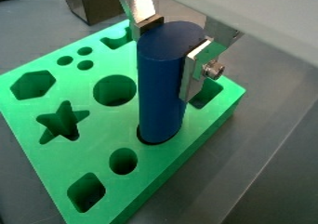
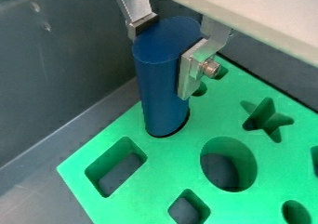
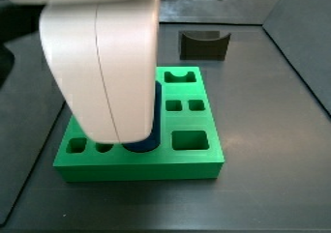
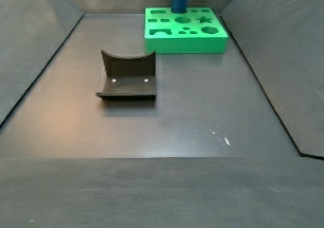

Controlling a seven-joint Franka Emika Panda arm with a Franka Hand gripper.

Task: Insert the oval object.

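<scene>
The peg point(image 1: 163, 79) stands upright with its foot in a hole near the edge of the green block point(image 1: 56, 88). The tool point(image 1: 174, 44) clamps the peg's top between its fingers point(image 2: 195, 65). The fixture point(image 4: 125, 78) sits apart on the counter point(image 4: 190, 118).

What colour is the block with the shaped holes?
Bright green; clearest in a wrist view, where the tool grips the blue oval object.

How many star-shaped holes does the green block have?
1: the star hole in the green block, beside the oval object held by the gripper; others may hide behind it.
</scene>
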